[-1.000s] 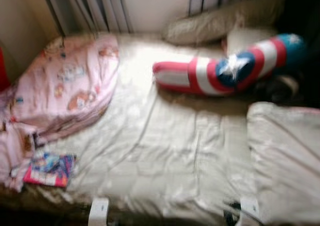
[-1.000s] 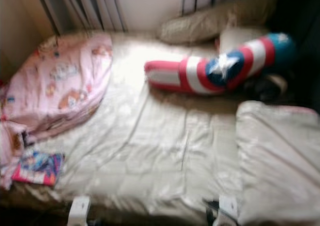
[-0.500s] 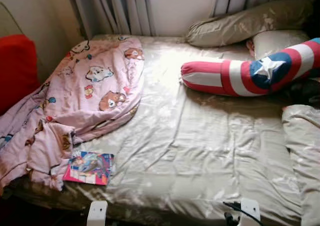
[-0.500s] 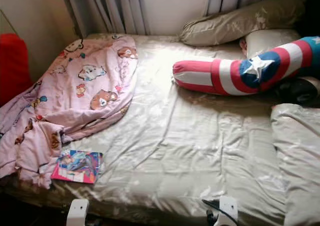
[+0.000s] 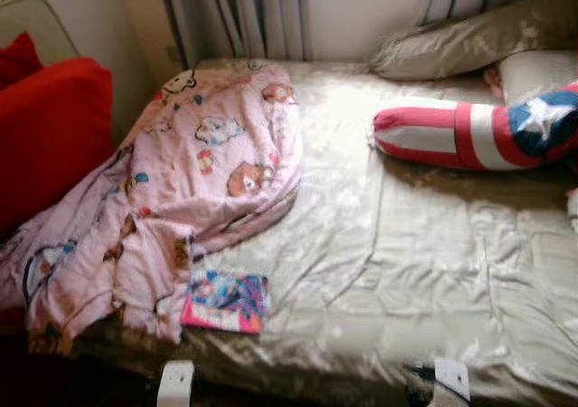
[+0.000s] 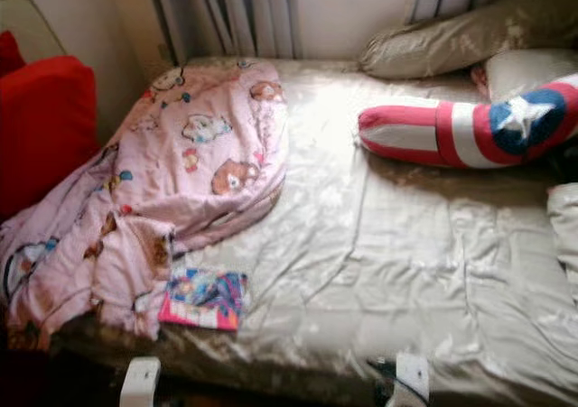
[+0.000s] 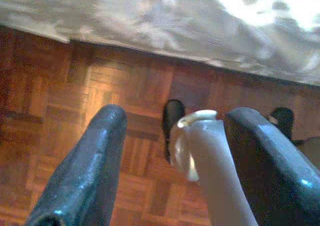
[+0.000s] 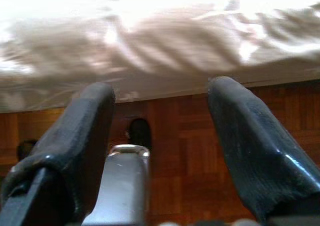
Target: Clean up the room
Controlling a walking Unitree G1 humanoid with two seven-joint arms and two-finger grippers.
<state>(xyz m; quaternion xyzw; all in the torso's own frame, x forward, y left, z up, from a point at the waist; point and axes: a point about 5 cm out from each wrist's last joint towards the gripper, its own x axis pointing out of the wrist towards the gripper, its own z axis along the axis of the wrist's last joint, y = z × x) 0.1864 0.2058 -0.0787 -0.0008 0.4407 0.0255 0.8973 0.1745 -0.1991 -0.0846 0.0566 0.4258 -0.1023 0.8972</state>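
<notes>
Two grippers ours, left gripper and right gripper, fingers apart, empty, over parquet floor beside bed; pink blanket touching colourful book.

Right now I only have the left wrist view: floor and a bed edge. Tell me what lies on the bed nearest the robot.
Observer: A colourful book lies near the front edge of the bed, toward the robot's left.
Operator: Say what is beside it.
Observer: A pink blanket, crumpled, just left of the book, hanging over the bed's edge.
Operator: Report the right pincer.
Observer: The right pincer is open, high over the floor by the bed.
</notes>
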